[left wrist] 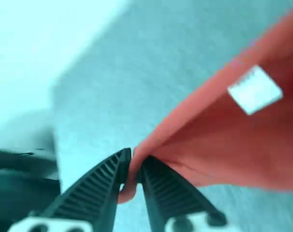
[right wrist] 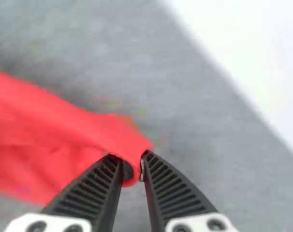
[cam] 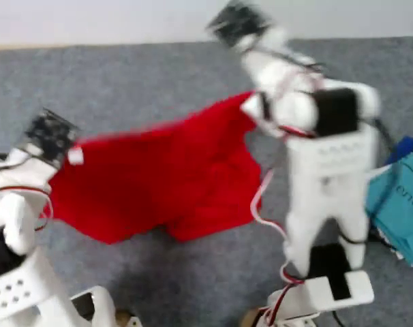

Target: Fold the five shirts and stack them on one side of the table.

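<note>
Over the grey table [cam: 125, 82], left gripper [left wrist: 135, 159] and right gripper [right wrist: 131, 162] each clamp the red shirt [cam: 159, 177], stretched between them.

Teal shirt [cam: 405, 201] cut off at right edge; red shirt [cam: 159, 180] corner behind arm [cam: 326, 163].

A red cloth shirt [cam: 159, 180] spreads over the middle of the grey fabric-covered worktop [cam: 159, 75], stretched between the two arms. The left hand [left wrist: 132, 157] is closed on the shirt's left corner, at the worktop's left side. The right hand [right wrist: 132, 162] is closed on the opposite corner, farther back and right of the middle. A small white square label [left wrist: 255, 89] sits on the shirt just beside the left hand. The shirt's loose edge lies on the side nearer the arms' bases. A teal cloth shirt [cam: 404, 197] lies at the worktop's right edge, on the far side of the right arm and apart from the red one.
</note>
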